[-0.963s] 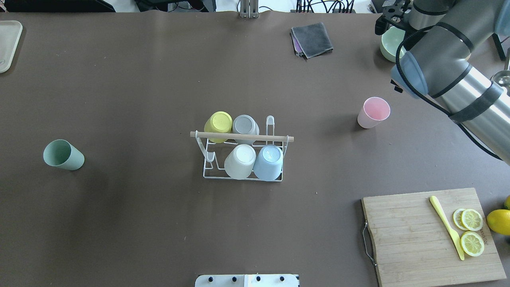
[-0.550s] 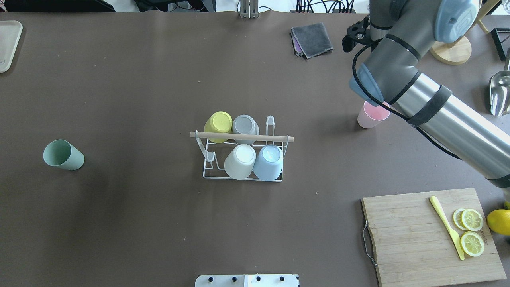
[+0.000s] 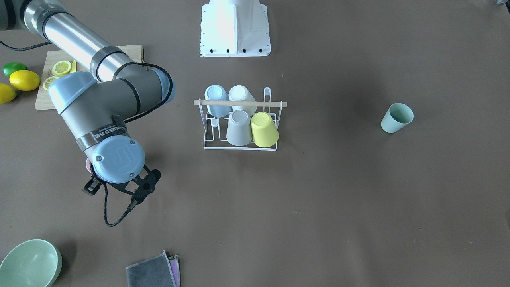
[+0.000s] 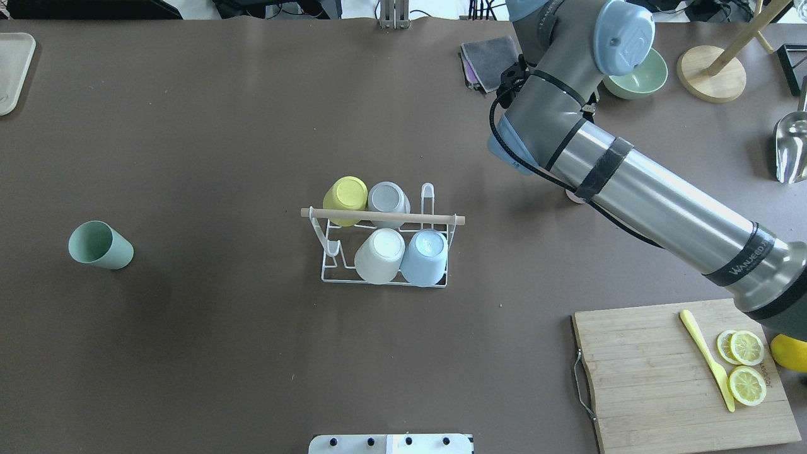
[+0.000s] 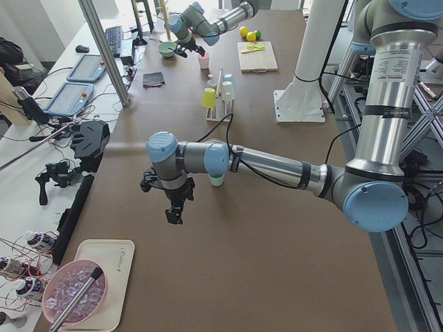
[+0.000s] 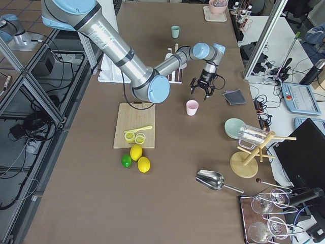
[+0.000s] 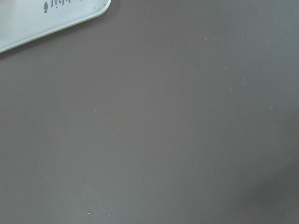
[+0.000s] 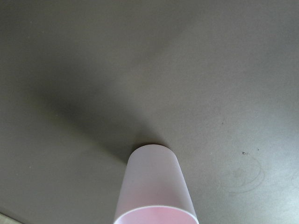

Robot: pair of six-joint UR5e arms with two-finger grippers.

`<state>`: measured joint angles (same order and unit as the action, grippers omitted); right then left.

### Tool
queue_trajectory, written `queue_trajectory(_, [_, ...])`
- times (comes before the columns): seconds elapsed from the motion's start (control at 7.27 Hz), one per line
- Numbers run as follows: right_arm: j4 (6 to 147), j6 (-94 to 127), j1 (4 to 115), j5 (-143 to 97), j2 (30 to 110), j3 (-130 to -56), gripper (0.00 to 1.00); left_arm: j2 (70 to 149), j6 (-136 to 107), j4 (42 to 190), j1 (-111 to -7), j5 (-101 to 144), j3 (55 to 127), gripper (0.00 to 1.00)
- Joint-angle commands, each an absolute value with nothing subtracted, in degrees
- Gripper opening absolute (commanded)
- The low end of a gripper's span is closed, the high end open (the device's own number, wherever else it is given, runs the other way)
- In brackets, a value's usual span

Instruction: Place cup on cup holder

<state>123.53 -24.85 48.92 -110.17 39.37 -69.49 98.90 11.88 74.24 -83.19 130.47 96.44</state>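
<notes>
A cutting board [image 4: 649, 378] bears lemon slices [image 4: 747, 386] and a yellow knife [image 4: 707, 360] — elsewhere, a green bowl [image 4: 648, 81] and grey cloth [image 4: 488, 63].

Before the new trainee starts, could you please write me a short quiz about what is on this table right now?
1. Multiple choice: how many upturned cups sit on the cup holder? A) two B) four C) six
2. True or false: the pink cup lies on its side.
3. Fill the gap: the lone cup on the robot's left side is coloured ____.
Key: 1 B. 2 False, it stands upright. 3 Green.
</notes>
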Motion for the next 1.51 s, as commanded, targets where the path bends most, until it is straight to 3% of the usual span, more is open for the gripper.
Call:
queue_trajectory(0.0, [123.6,-26.0,45.5,-105.6,38.6,-67.0,1.00,107.5,11.9,65.2,-78.1,130.3,94.8,0.98])
queue_trajectory(0.55, [123.3,-28.0,41.5,-99.9,37.8,-62.9,1.00,115.7,7.9,60.7,-72.7,130.9,88.6,0.98])
queue_trajectory(0.83, [123.2,-30.3,40.9,-98.1,38.2,-61.7,1.00,120.1,1.8,60.5,-64.4,130.3,84.0,0.98])
queue_trajectory(1.38, [121.8,-33.8,40.5,-94.9,40.3,-61.3,1.00,124.3,1.8,57.9,-63.6,130.9,76.4,0.98])
